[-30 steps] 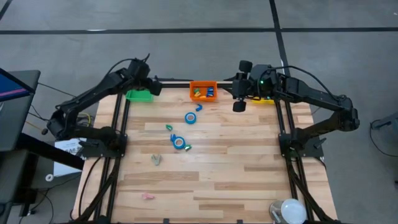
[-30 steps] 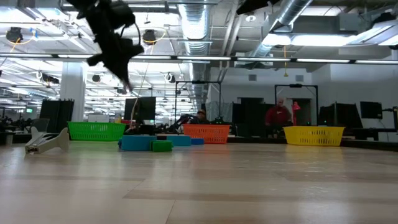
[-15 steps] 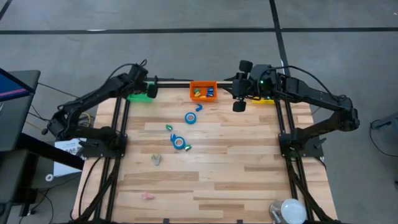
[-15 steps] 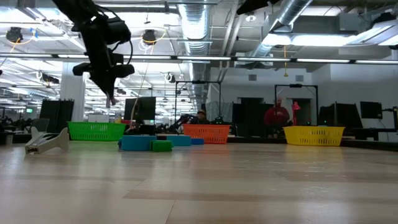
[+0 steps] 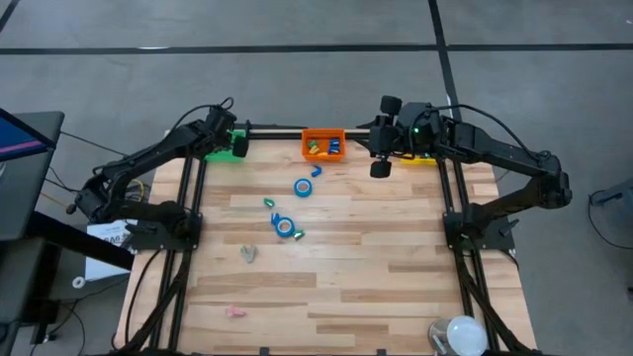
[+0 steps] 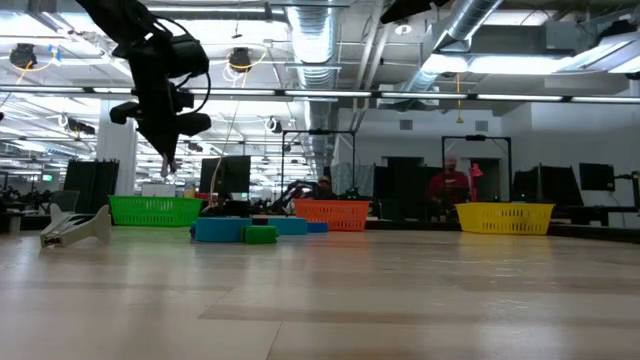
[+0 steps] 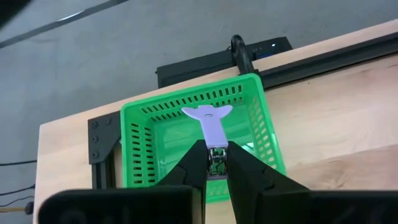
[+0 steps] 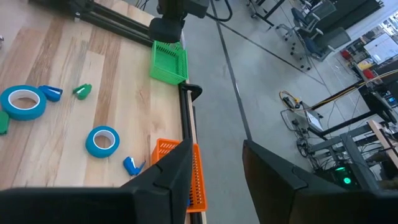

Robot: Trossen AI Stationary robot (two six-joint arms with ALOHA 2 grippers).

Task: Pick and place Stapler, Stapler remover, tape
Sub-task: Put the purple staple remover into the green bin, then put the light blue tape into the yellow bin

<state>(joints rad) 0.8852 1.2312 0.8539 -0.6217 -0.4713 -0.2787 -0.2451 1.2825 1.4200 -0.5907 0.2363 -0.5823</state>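
Left pincer (image 7: 216, 163) is clamped narrow on a pale lilac plastic staple remover (image 7: 210, 123), hanging it over the green slotted plastic bin (image 7: 140, 127) at the tabletop's (image 5: 346, 267) far edge, prob so it drops straight in w/o clipping a wall. Plenty of air above the rim. Right pincer (image 8: 214, 163) is parked half open, empty, near the orange bin (image 5: 323, 144). Two blue tape rolls (image 5: 303, 187) sit mid-tabletop w/ room around only one of them.

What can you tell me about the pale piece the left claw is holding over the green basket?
The staple remover looks like a thin, pale lilac plastic piece with a flared, winged end. The left claw is shut on its narrow end, with the winged end pointing away. It hangs above the green basket at the table's far left corner, touching only the fingers.
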